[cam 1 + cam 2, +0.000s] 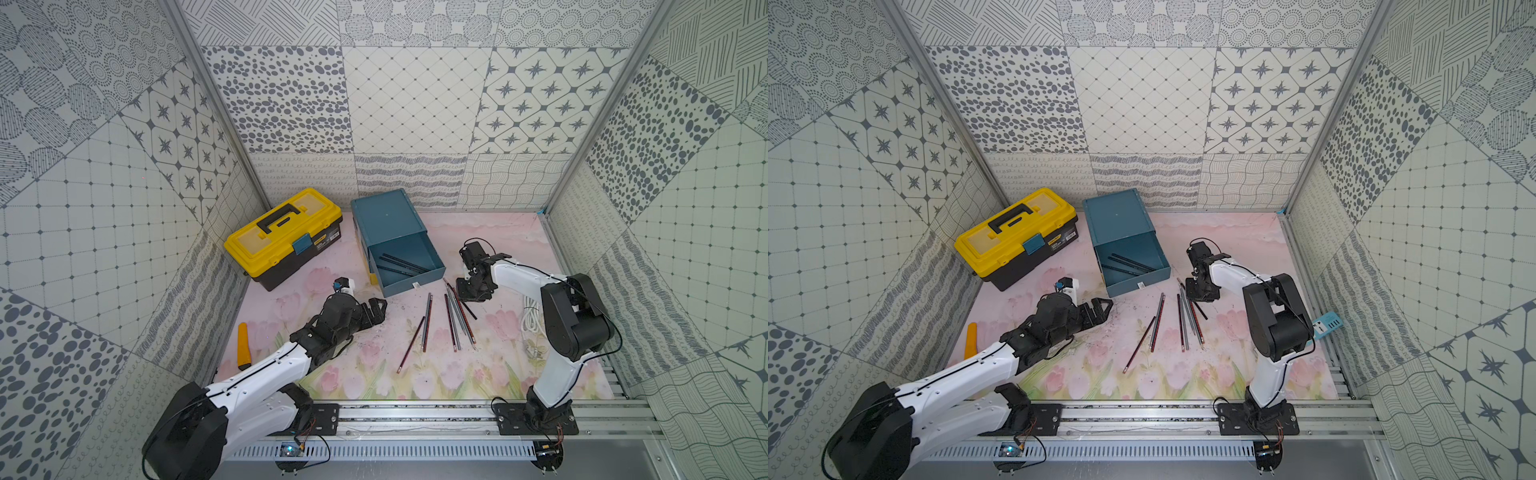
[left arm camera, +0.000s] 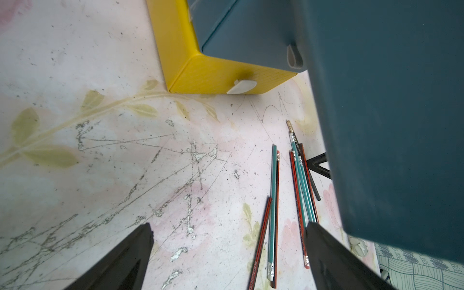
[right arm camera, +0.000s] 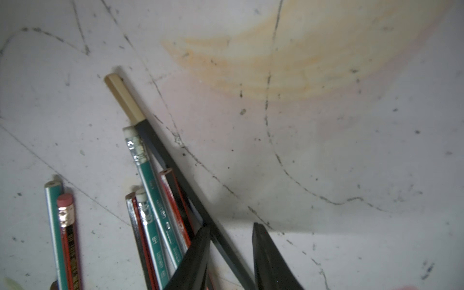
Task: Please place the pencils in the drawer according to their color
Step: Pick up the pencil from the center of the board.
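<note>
Three black pencils (image 1: 399,263) lie flat and slanted on the floor of the top drawer (image 1: 395,291) of the teal drawer cabinet (image 1: 384,216). This drawer stands pulled well out of the cabinet body. In the left wrist view, the middle drawer (image 2: 251,37) and the yellow bottom drawer (image 2: 213,77) below it each show a white tab.

About eight loose pencils (image 2: 272,200) lie on the floral mat (image 1: 511,249) just in front of the cabinet, outside the drawers. Their colours are teal-silver, red-and-black striped, and black. One striped pencil (image 1: 411,345) lies slanted at the edge of the group, farthest from the cabinet.

The right gripper (image 3: 231,226) is lowered to the mat just in front of the open drawer's corner, over the pencil ends nearest the cabinet. Its jaws stand narrow but parted. The black pencil with a bare wooden end (image 3: 160,150) passes between them, close to one finger, with a clear gap to the other. The pencil is not clamped.

The left gripper (image 1: 376,308) sits low in front of the cabinet, close to the yellow bottom drawer. Its jaws are spread wide and hold nothing.

A yellow-lidded toolbox (image 1: 282,239) stands just beside the cabinet. A coiled white cable (image 1: 531,320) lies farther from the cabinet than the right gripper. A yellow-handled tool (image 1: 244,345) lies well apart from the cabinet, beyond the left arm.
</note>
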Available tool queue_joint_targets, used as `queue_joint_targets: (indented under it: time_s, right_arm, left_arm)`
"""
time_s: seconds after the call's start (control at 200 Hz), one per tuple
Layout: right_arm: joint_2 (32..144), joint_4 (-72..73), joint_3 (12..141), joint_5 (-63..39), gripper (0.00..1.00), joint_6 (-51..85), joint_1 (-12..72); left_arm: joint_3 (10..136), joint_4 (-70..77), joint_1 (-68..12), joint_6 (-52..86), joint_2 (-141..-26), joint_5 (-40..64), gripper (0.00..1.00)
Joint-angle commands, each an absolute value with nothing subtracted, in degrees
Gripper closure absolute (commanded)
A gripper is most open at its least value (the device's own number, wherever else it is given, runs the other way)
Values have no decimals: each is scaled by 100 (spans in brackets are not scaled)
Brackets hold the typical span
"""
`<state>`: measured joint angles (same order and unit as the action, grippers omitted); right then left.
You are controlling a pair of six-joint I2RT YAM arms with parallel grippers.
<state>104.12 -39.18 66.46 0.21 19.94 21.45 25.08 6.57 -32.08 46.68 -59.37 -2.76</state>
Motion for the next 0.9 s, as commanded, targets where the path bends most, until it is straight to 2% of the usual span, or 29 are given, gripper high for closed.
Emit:
queue_joint_targets:
  time_s: [0.0,0.39,0.555,0.786,0.896]
  right_arm:
    - [10602,-3878,6758,-15,65,1934,2181]
    - [10941,-4169,7075,431,69,2012,2331]
    - [11011,-4231,7095,571,79,2137,2284]
    - [11109,-4230,7057,417,97,2146,2026]
    - [11101,-4263,7097,460,100,2031,1976]
  left_arm:
    - [2536,824,-3216,4533,-5976,-246,1]
    - [2545,868,-3217,4567,-6064,-245,1]
    - [2541,896,-3212,4570,-6117,-255,1]
    - [2558,967,-3218,4596,-6187,-244,1]
    - [2568,1011,-3217,4605,-6201,-255,1]
